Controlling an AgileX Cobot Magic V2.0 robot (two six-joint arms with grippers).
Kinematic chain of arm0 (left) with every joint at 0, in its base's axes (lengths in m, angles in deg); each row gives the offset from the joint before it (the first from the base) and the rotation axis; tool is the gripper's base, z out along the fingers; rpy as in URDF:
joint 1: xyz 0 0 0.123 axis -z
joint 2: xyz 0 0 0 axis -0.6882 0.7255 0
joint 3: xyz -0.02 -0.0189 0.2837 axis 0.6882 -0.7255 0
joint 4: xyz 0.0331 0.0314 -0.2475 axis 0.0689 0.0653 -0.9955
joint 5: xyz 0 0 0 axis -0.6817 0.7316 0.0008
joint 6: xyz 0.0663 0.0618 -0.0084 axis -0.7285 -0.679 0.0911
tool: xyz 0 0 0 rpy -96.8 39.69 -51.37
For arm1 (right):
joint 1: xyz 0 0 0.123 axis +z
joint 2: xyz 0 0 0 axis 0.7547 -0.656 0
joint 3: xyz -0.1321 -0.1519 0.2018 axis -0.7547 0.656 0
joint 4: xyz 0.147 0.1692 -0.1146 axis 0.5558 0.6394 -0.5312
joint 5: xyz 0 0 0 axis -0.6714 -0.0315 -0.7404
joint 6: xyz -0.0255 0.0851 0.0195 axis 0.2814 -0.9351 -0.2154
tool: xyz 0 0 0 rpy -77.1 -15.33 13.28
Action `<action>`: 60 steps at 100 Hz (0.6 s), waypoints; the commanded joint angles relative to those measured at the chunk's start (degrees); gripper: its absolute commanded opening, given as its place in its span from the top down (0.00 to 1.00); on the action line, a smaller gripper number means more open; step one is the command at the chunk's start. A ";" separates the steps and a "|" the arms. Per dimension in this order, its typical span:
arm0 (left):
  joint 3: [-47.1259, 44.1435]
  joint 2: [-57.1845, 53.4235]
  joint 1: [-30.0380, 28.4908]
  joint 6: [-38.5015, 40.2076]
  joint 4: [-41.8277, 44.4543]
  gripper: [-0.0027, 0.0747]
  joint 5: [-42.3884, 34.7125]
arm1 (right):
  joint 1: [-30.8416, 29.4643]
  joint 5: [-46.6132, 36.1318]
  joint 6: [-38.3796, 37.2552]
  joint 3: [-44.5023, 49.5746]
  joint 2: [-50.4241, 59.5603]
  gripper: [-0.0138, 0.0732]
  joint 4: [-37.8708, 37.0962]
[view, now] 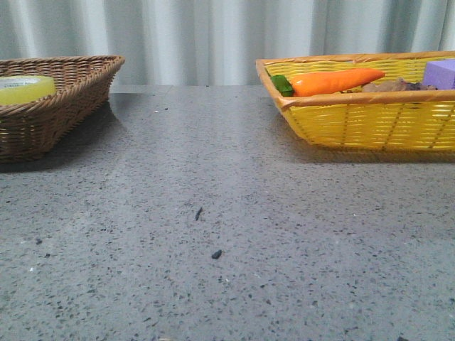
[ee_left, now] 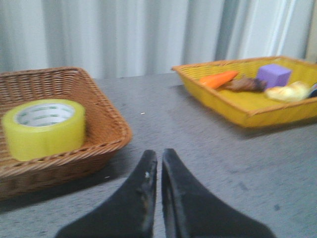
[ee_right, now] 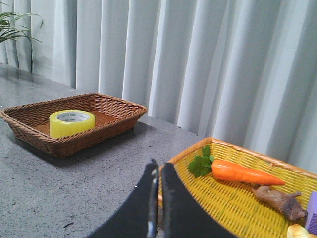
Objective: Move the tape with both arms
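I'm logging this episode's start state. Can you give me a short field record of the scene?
tape: lying flat in brown wicker basket, untouched
yellow basket: holds carrot, purple block, other small items
left gripper: shut, empty, short of the brown basket
right gripper: shut, empty, near the yellow basket
table: grey speckled

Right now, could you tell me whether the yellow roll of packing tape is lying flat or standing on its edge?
Lying flat. The yellow roll of packing tape rests in the brown wicker basket, its white core opening facing up.
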 commanded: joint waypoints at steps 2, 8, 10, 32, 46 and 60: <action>1.49 1.33 0.35 0.39 -7.47 0.99 -4.49 | 0.06 -4.89 0.15 -1.33 -0.86 0.89 -0.93; 1.49 1.33 0.35 0.30 -7.47 0.99 -4.49 | 0.06 -4.89 0.15 -1.33 -0.86 0.89 -0.93; 1.49 1.33 0.35 0.03 -6.69 0.99 -4.80 | 0.06 -4.89 0.15 -1.33 -0.86 0.89 -0.93; -2.62 1.33 0.35 0.06 14.30 0.99 -12.60 | 0.06 -4.89 0.15 -1.33 -0.86 0.89 -0.93; -12.01 0.89 0.31 10.46 23.95 0.99 -22.89 | 0.06 -4.89 0.15 -1.33 -0.86 0.89 -0.93; -19.42 -0.18 0.31 22.24 32.40 0.99 -25.45 | 0.06 -4.89 0.15 -1.33 -0.86 0.89 -0.93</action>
